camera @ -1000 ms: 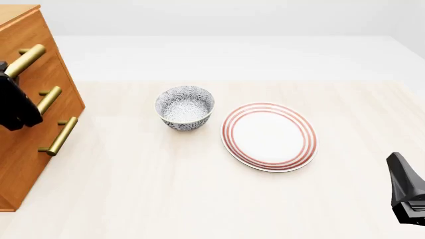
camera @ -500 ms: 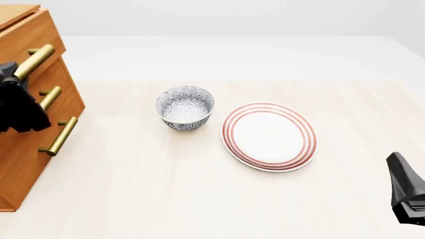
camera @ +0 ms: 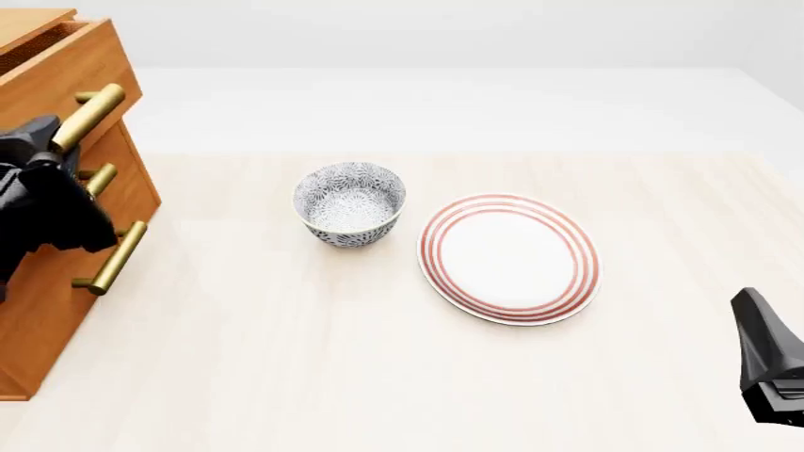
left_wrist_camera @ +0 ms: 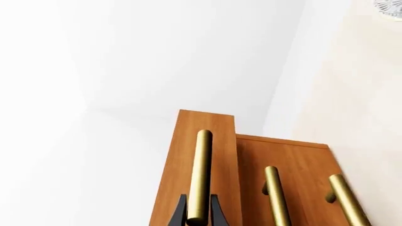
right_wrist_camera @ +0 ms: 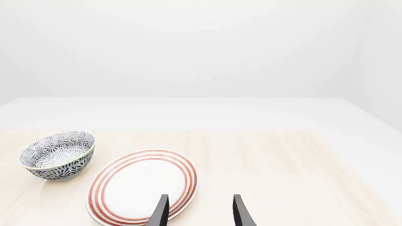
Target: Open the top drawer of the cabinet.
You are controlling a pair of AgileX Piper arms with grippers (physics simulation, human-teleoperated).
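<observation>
On the table (camera: 377, 377), bowl (camera: 350, 202) and plate (camera: 509, 256) hold nothing.

Left tool (left_wrist_camera: 198, 215) clamped; right tool (right_wrist_camera: 198, 210) spread.

Both arms are matte black, each pincer ending in slim, tapered black fingers (right_wrist_camera: 158, 210)

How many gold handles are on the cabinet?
3. The top handle sits on the pulled-out top drawer, gripped by the left gripper. The middle handle is just below, partly hidden. The bottom handle is lowest on the cabinet.
</observation>
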